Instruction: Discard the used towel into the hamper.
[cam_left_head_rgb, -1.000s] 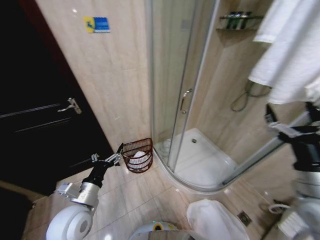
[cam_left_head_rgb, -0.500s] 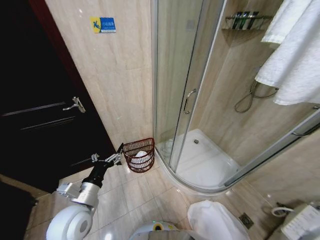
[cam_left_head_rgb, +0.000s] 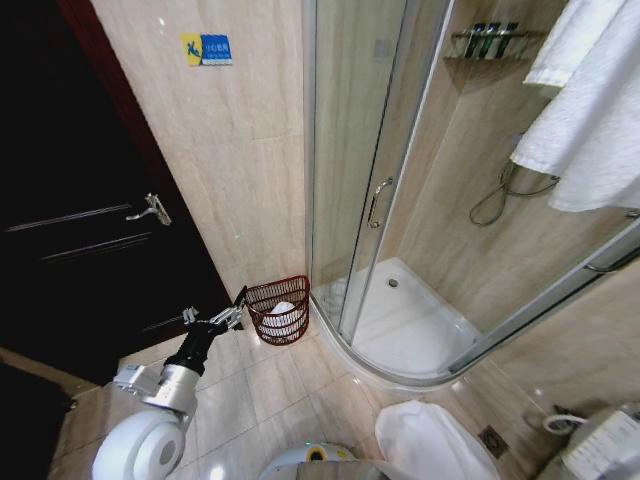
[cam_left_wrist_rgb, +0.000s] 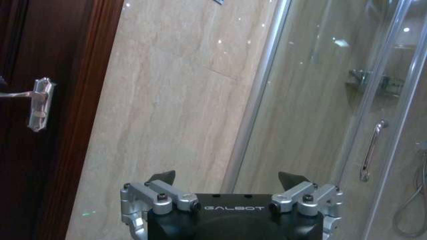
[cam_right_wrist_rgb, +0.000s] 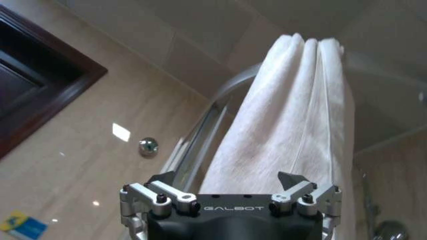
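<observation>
The hamper (cam_left_head_rgb: 277, 311), a small dark reddish-brown open-weave basket, stands on the floor against the wall beside the shower door, with something white (cam_left_head_rgb: 281, 313) inside it. My left gripper (cam_left_head_rgb: 236, 306) hovers just left of its rim; in the left wrist view it (cam_left_wrist_rgb: 227, 177) is open and holds nothing. White towels (cam_left_head_rgb: 590, 110) hang at the upper right. In the right wrist view, my right gripper (cam_right_wrist_rgb: 227, 177) is open and points up at a folded white towel (cam_right_wrist_rgb: 287, 115) draped over a rail, with nothing between its fingers.
A curved glass shower cabin (cam_left_head_rgb: 400, 200) with a handle (cam_left_head_rgb: 375, 203) fills the middle. A dark wooden door (cam_left_head_rgb: 70, 220) with a lever handle (cam_left_head_rgb: 150, 208) stands at the left. A white cloth or mat (cam_left_head_rgb: 425, 440) lies on the tiled floor near my base.
The head camera shifted slightly. The right arm, raised at the right edge a second ago, has left the head view. The left arm and hamper have not moved.
</observation>
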